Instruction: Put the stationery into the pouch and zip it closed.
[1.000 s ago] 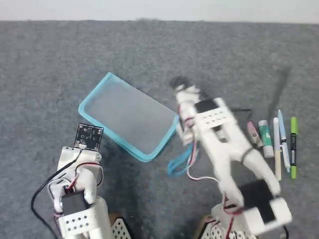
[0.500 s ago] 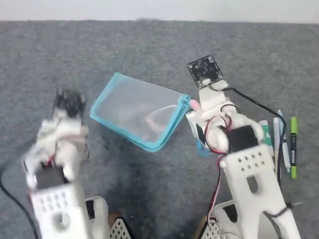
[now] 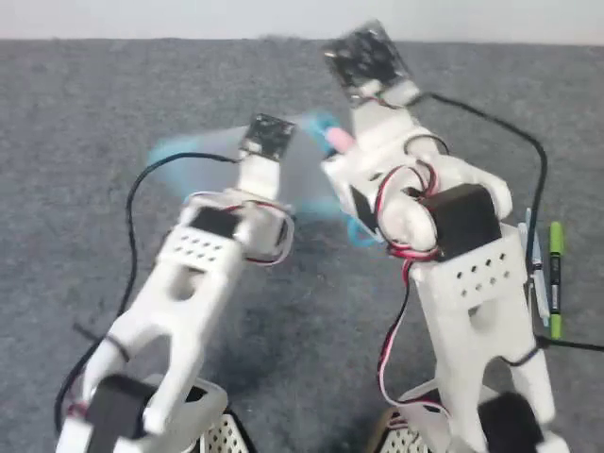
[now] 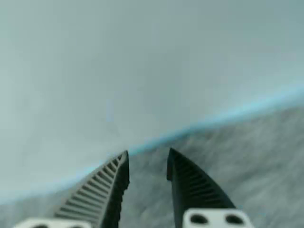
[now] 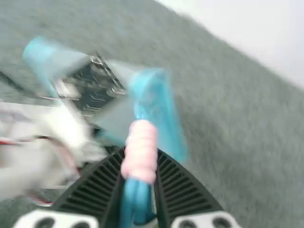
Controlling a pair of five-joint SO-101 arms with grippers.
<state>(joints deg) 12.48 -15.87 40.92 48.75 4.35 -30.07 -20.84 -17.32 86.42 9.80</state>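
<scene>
The right gripper (image 5: 140, 159) has its fingers pressed in on the teal strap (image 5: 135, 202) at the end of the pouch (image 5: 152, 102), with a pink tab (image 5: 140, 152) on that strap sitting right at the fingertips. From this wrist camera the pouch's teal-edged end stands just beyond the tab, and the left arm's camera board (image 5: 95, 90) lies close behind its translucent side. The left gripper (image 4: 148, 154) has its fingers spread a little, with only grey carpet (image 4: 266, 156) between them; the tips point at the pouch's pale mesh face, just short of its teal border, and I cannot tell whether they touch it. In the high view both arms are stretched forward side by side, and the pouch shows between and just ahead of their wrists, its outline hard to make out. On the carpet beside the right arm lie the pens, a green marker (image 3: 555, 274) outermost and the others partly hidden by the arm, well apart from the pouch
</scene>
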